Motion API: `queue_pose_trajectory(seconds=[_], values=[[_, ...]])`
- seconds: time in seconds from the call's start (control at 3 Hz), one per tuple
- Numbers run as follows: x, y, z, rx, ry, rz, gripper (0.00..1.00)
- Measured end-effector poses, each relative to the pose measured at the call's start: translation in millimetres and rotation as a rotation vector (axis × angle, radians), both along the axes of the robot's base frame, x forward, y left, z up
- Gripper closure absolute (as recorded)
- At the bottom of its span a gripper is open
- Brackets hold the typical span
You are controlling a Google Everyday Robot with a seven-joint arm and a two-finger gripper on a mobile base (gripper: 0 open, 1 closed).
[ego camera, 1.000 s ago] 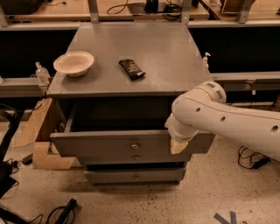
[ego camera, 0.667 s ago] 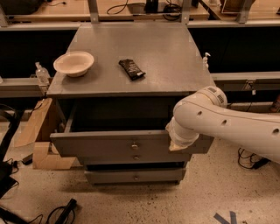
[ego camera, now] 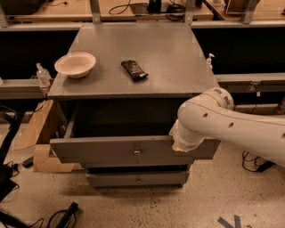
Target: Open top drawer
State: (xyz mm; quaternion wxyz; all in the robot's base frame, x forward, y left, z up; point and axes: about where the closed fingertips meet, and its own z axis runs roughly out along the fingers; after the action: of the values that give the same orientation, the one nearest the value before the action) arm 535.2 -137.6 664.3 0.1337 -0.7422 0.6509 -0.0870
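The gripper [ego camera: 182, 144] sits at the pulled-out top drawer's [ego camera: 107, 151] upper front edge; whether it grips cannot be told.

Speckled floor [ego camera: 133, 209], flattened cardboard [ego camera: 34, 129] left, wooden benches [ego camera: 67, 11] behind.

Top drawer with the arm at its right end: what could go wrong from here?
1. The gripper sits at the upper front edge of the top drawer, well right of the knob. A pull from there could skew the drawer and jam it.
2. The drawer stands far out of the cabinet. More pull might drag it off its runners.
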Motion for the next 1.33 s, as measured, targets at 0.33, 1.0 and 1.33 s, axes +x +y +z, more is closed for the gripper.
queue_pose_trajectory(seconds=[0.33, 1.0, 1.33], values=[[0.0, 0.0, 0.0, 0.000, 0.000, 0.000, 1.00], [0.0, 0.0, 2.3, 0.000, 0.000, 0.000, 1.00], [-0.1, 0.0, 2.3, 0.000, 0.000, 0.000, 1.00]])
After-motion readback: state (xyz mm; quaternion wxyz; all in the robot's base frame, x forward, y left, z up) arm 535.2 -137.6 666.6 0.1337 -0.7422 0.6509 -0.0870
